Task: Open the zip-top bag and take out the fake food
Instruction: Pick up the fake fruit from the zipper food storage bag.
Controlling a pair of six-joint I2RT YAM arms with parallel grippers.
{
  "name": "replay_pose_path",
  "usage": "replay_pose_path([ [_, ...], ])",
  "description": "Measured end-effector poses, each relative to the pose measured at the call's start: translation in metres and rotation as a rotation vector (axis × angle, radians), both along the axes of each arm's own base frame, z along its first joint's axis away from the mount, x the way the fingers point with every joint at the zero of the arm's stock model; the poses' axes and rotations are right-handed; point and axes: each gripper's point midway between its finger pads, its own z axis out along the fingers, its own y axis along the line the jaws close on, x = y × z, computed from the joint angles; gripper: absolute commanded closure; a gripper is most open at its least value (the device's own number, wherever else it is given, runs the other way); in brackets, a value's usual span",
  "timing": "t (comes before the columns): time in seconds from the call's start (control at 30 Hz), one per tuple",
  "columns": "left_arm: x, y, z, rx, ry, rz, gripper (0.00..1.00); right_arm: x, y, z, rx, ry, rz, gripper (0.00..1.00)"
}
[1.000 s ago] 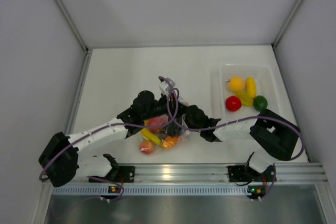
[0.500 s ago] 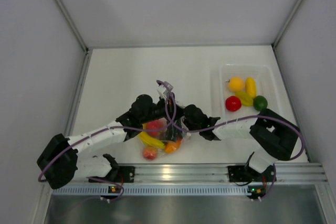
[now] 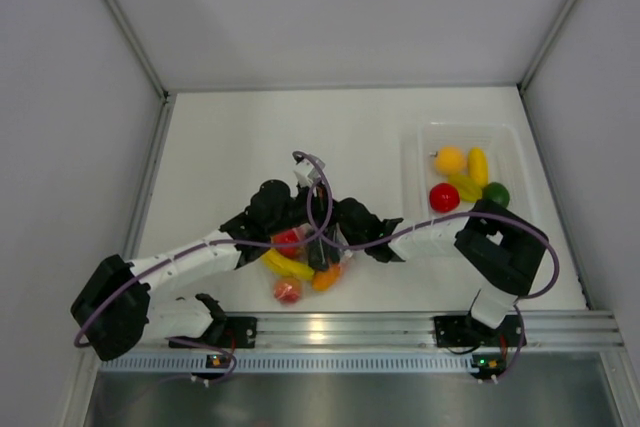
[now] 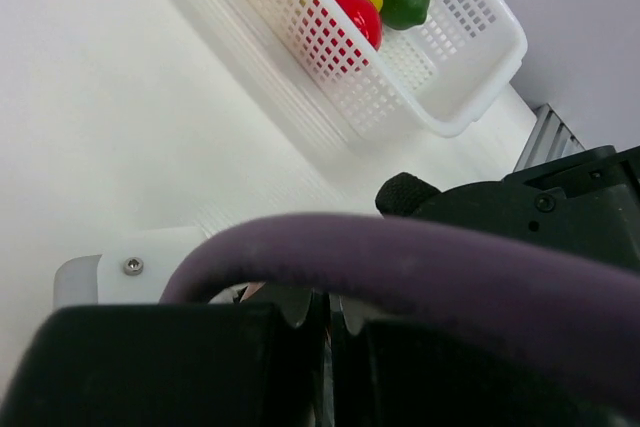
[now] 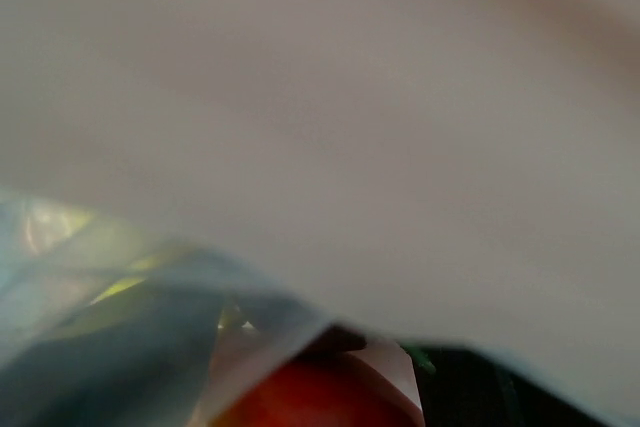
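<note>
Left claw (image 3: 300,220) was clamped shut, apparently on the zip-top bag (image 3: 303,259); right claw (image 3: 326,237) was open and closing, and it should take the opposite lip squarely before pulling.

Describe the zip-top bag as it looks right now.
The zip-top bag is clear, crinkly film, bulging with fake food: a yellow banana, a red piece and an orange piece show through. The left gripper is at its upper edge and the right gripper is open lower down; whether the zip is open is hidden.
</note>
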Motion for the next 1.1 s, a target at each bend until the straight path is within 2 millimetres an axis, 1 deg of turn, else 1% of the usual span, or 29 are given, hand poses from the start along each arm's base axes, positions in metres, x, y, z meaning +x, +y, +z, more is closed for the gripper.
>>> replay_pose_path([
  [0.03,0.000,0.000,-0.001,0.001,0.001,0.001,1.00,-0.001,0.000,0.000,0.000,0.003,0.004,0.35],
  [0.07,0.000,0.000,0.000,0.000,0.000,0.002,1.00,-0.001,0.000,0.000,-0.001,0.002,0.006,0.42],
  [0.13,0.000,0.000,-0.001,0.001,0.002,0.002,1.00,-0.001,-0.001,-0.001,-0.007,0.002,0.005,0.45],
  [0.17,0.000,0.000,-0.001,0.001,0.002,0.002,1.00,-0.001,-0.001,-0.001,-0.008,0.001,0.002,0.51],
  [0.27,0.000,0.000,-0.001,0.001,0.002,0.001,1.00,0.000,-0.001,-0.001,-0.009,0.000,-0.003,0.57],
  [0.33,0.000,0.000,-0.001,0.001,0.001,0.001,1.00,0.000,-0.001,-0.001,-0.009,-0.002,-0.008,0.59],
  [0.37,0.000,0.000,-0.001,0.001,0.001,0.002,1.00,0.000,0.000,-0.001,-0.009,-0.003,-0.013,0.62],
  [0.5,0.001,0.000,0.000,0.000,-0.002,0.006,1.00,0.004,-0.002,0.000,-0.015,-0.022,-0.042,0.63],
  [0.63,-0.004,-0.004,0.004,-0.014,-0.010,0.005,1.00,0.005,-0.012,0.003,-0.026,-0.052,-0.084,0.67],
  [0.8,-0.014,-0.004,0.015,-0.059,-0.018,0.002,1.00,0.005,-0.025,0.013,-0.017,-0.097,-0.133,0.68],
  [0.93,-0.016,0.000,0.027,-0.098,-0.047,0.013,1.00,0.012,-0.027,0.023,0.001,-0.120,-0.181,0.73],
  [1.1,-0.016,0.005,0.027,-0.115,-0.064,0.018,1.00,0.023,-0.028,0.029,0.005,-0.113,-0.255,0.75],
])
